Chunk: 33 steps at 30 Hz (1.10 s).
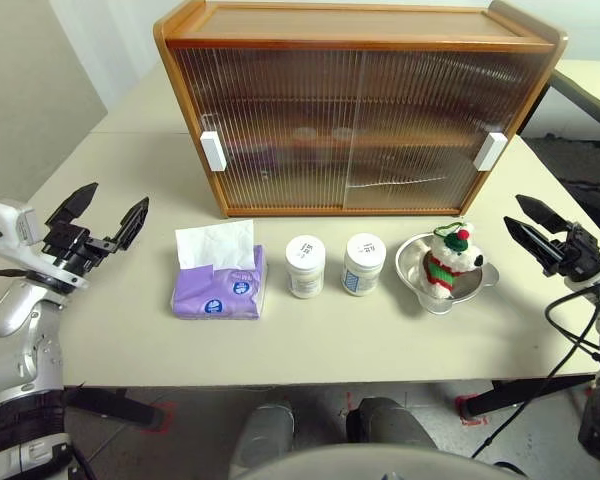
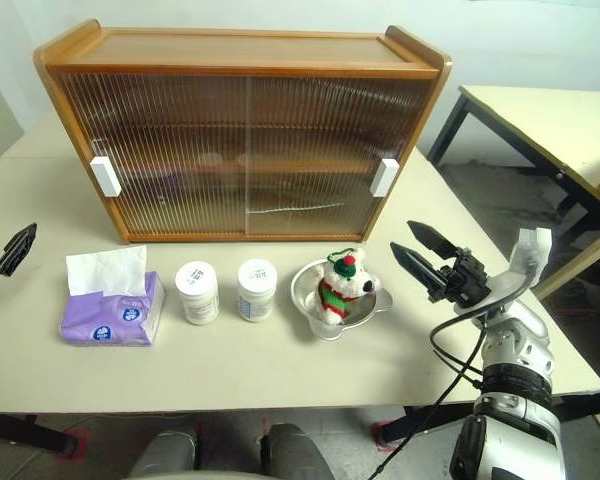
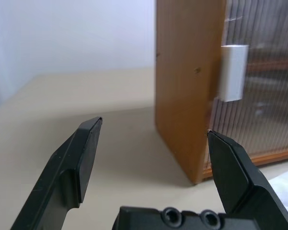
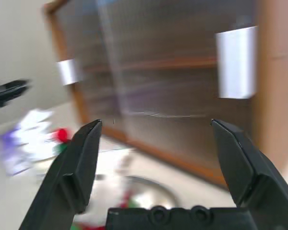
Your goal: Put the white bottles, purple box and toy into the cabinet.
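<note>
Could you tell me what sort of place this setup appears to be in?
Probably an indoor test room or lab: a plain beige table with a staged wooden cabinet, a second table alongside, and bare white walls.

The cabinet (image 1: 360,110) is orange-brown wood with ribbed, translucent doors and white handles (image 1: 213,150). At 6 o'clock from it stand two white bottles (image 1: 305,266) with pale printed labels. At their 9 o'clock lies the lilac-purple box (image 1: 220,290) with round blue-white logos and white tissue. At their 3 o'clock, the white toy (image 1: 448,260) wears a red hat and red-green striped scarf, in a shiny steel bowl (image 1: 412,264). The table (image 1: 130,330) is pale beige.
</note>
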Each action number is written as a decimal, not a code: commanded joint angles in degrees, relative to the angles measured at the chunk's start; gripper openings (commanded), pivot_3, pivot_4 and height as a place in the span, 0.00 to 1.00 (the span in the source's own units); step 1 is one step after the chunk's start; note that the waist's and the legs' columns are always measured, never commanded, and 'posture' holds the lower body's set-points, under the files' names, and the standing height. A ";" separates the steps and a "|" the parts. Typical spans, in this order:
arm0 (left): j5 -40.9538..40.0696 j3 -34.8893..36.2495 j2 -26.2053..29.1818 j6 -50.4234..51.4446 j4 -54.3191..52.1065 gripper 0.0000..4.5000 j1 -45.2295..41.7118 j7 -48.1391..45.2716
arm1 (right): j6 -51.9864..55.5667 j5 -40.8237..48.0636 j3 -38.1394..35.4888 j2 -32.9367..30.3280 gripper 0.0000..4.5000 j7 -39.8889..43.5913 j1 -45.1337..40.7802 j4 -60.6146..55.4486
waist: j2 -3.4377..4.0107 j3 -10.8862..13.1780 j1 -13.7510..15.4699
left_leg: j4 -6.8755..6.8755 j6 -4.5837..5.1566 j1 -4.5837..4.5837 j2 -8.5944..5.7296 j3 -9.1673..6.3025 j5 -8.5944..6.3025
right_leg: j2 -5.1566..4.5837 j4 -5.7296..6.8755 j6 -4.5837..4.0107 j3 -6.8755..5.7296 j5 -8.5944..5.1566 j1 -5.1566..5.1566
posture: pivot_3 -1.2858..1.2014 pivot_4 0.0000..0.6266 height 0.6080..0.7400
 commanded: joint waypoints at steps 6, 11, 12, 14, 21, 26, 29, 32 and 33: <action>2.02 -5.17 4.56 8.66 -4.62 0.56 -6.23 0.91 | 15.63 6.29 5.16 -2.73 1.00 -2.87 6.83 -28.99 | -0.03 0.02 -1.54 | 0.23 0.08 -0.07 -0.11 0.08 -0.08 | 0.06 0.00 0.08 -0.03 -0.07 0.10 | 0.50 0.05 1.00; 4.32 -9.17 3.59 12.90 -7.33 0.19 -10.44 4.56 | 17.73 7.89 6.73 -0.64 1.00 -7.32 8.25 -37.48 | -0.05 0.01 -3.12 | 0.38 0.25 -0.13 -0.14 0.19 -0.11 | 0.31 -0.02 0.12 0.03 -0.06 0.09 | 0.49 0.04 1.00; 4.91 -9.62 3.58 13.47 -7.70 0.10 -10.75 5.24 | 17.76 7.94 6.89 -0.52 1.00 -7.73 8.59 -38.30 | -0.06 0.00 -3.29 | 0.39 0.30 -0.15 -0.15 0.20 -0.15 | 0.31 -0.05 0.14 0.04 -0.07 0.09 | 0.49 0.04 1.00; 6.65 -10.49 3.97 14.38 -8.54 0.01 -10.87 6.54 | 17.11 8.00 6.88 0.20 1.00 -9.05 8.61 -39.58 | -0.08 -0.01 -3.60 | 0.39 0.36 -0.19 -0.16 0.20 -0.22 | 0.31 -0.08 0.20 0.05 -0.10 0.05 | 0.49 0.04 1.00; 6.59 -9.62 3.13 16.36 -11.53 0.01 -9.54 8.55 | 17.02 7.80 7.60 0.20 1.00 -9.71 9.31 -41.66 | -0.09 -0.05 -3.61 | 0.41 0.40 -0.53 -0.15 0.20 -0.27 | 0.33 -0.09 0.36 0.05 -0.24 -0.23 | 0.49 0.04 1.00; 7.07 -9.25 3.12 17.14 -12.48 0.01 -8.81 9.53 | 17.32 8.06 8.43 0.52 1.00 -11.08 8.48 -42.29 | -0.11 -0.05 -3.45 | 0.54 0.42 -0.64 -0.16 0.22 -0.30 | 0.35 -0.10 0.36 0.05 -0.24 -0.26 | 0.49 0.04 1.00; 7.36 -10.13 2.79 17.48 -11.96 0.01 -9.97 10.08 | 17.28 8.16 8.81 0.35 1.00 -11.21 8.43 -42.54 | -0.10 -0.05 -3.30 | 0.73 0.45 -0.66 -0.15 0.21 -0.32 | 0.38 -0.07 0.39 0.05 -0.21 -0.24 | 0.49 0.04 1.00; 8.29 -11.35 2.58 17.18 -11.12 0.01 -10.71 9.98 | 17.01 8.16 8.95 0.32 1.00 -11.34 8.44 -43.03 | -0.10 -0.05 -3.23 | 1.03 0.48 -0.78 -0.14 0.18 -0.35 | 0.40 -0.05 0.44 0.04 -0.15 -0.24 | 0.49 0.04 1.00; 8.49 -11.55 2.50 17.09 -10.92 0.01 -10.86 9.93 | 16.87 8.24 8.87 0.46 1.00 -11.49 8.37 -43.14 | -0.10 -0.05 -3.23 | 1.11 0.50 -0.78 -0.14 0.18 -0.36 | 0.40 -0.05 0.46 0.04 -0.12 -0.25 | 0.49 0.04 1.00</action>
